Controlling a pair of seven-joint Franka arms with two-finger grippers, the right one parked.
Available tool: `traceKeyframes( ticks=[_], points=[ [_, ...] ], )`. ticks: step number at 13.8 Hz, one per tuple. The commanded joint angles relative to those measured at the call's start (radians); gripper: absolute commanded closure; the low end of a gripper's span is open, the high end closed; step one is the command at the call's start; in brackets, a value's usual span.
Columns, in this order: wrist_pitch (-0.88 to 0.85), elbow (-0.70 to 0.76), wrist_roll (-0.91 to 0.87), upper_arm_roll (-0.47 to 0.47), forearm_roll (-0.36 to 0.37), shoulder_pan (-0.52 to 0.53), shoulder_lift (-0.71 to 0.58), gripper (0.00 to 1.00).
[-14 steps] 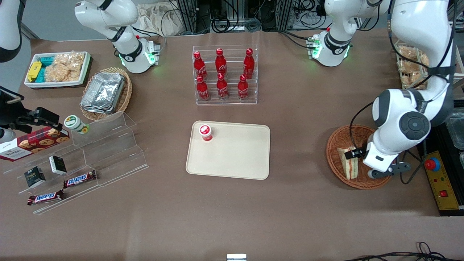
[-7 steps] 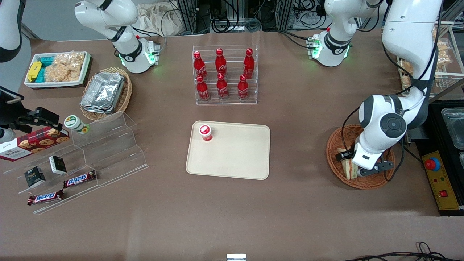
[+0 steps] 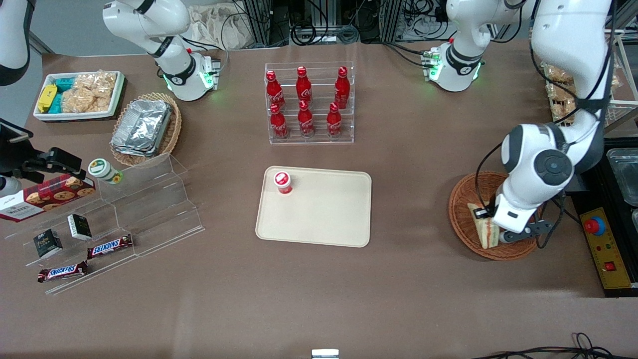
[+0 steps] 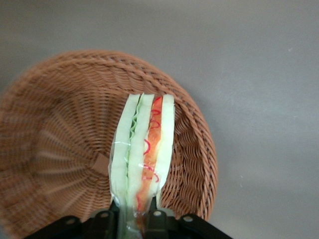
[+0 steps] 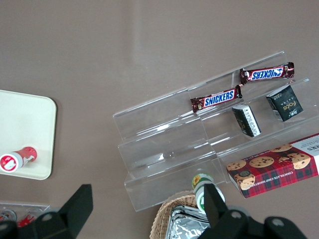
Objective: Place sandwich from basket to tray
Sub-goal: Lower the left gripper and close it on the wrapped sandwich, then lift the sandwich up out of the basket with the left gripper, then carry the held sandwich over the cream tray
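The sandwich [image 3: 484, 230] is a pale wedge with red and green filling, standing on edge in the reddish-brown woven basket [image 3: 457, 209] toward the working arm's end of the table. My left gripper [image 3: 492, 225] is directly over the basket and shut on the sandwich. In the left wrist view the sandwich [image 4: 144, 144] sticks out from between the black fingers [image 4: 155, 221] of the gripper [image 4: 135, 219], its layered edge showing, with the basket [image 4: 60, 124] beneath it. The beige tray [image 3: 324, 214] lies mid-table, well away from the basket.
A small red-capped bottle [image 3: 282, 182] stands in a corner of the tray. A clear rack of red bottles [image 3: 309, 102] is farther from the camera than the tray. A yellow emergency-stop box [image 3: 605, 244] lies beside the basket. A clear stepped stand with snacks [image 3: 144, 199] is toward the parked arm's end.
My gripper came down over the sandwich in the basket and closed on it. The sandwich is still standing on edge.
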Motion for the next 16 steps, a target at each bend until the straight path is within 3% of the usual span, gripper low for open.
traceKeyframes(
  ticks=[1, 9, 12, 16],
  points=[
    [-0.253, 0.164, 0.032, -0.011, 0.012, -0.022, -0.065, 0.97],
    [-0.829, 0.608, 0.000, -0.187, 0.014, -0.045, -0.121, 0.99],
    [-0.862, 0.611, -0.128, -0.221, 0.012, -0.132, -0.165, 0.99],
    [-0.828, 0.611, -0.397, -0.232, 0.009, -0.301, -0.086, 0.99]
  ],
)
